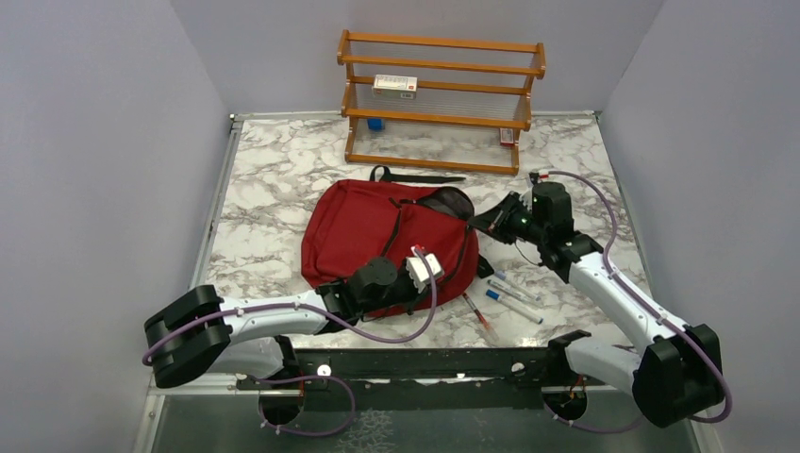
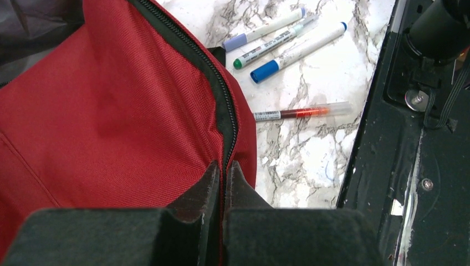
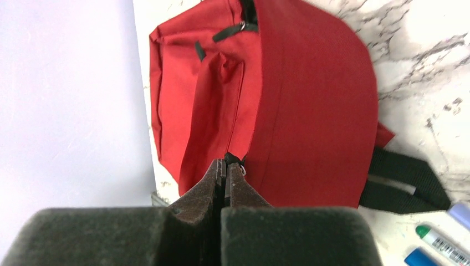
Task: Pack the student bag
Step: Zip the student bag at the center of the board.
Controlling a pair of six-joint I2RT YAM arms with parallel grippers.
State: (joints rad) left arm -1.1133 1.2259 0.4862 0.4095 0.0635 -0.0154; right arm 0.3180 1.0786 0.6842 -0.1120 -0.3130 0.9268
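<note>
The dark-red student bag (image 1: pixel 368 231) lies flat in the middle of the marble table, its opening with grey lining (image 1: pixel 451 201) at the far right. My left gripper (image 2: pixel 224 170) is shut on the bag's zipper edge (image 2: pixel 221 105) at its near right side. At the open end, my right gripper (image 3: pixel 227 164) is shut on a small black zipper tab (image 3: pixel 234 158) of the bag (image 3: pixel 310 105). In the top view the right gripper (image 1: pixel 479 225) touches the bag's right rim.
Several markers and a red pen (image 1: pixel 479 314) lie right of the bag: purple (image 2: pixel 263 30), green (image 2: pixel 271 47) and blue (image 2: pixel 296 52) markers. A wooden rack (image 1: pixel 439 99) with a white box (image 1: pixel 394 85) stands at the back. Black straps (image 1: pixel 415 176) trail behind the bag.
</note>
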